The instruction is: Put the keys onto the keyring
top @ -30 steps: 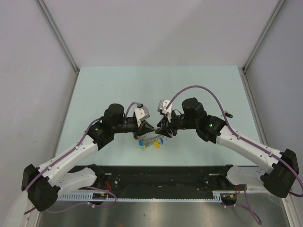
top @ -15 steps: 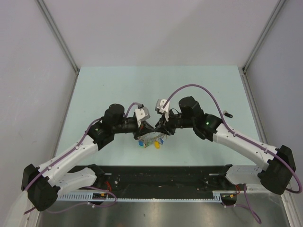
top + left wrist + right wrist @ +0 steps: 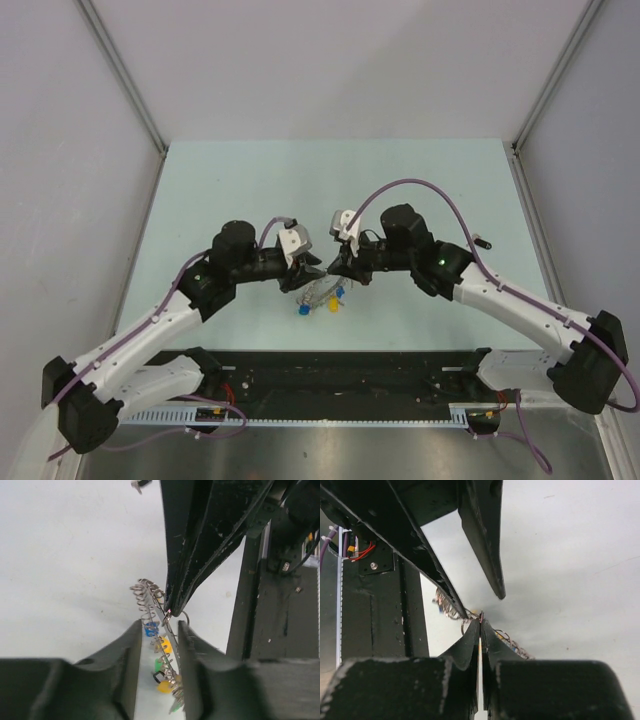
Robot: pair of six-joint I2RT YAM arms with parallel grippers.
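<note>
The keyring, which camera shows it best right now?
The left wrist view: the keyring shows its coils up close, with coloured keys, inside the gap of the left hand. The top external view shows it clearly but small between the arms. The right wrist view shows a few loops behind the right hand.

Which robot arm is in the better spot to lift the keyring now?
Right, probably. The right gripper is pinched shut on the wire of the keyring, while the left gripper stands open astride it, gripping nothing.
</note>
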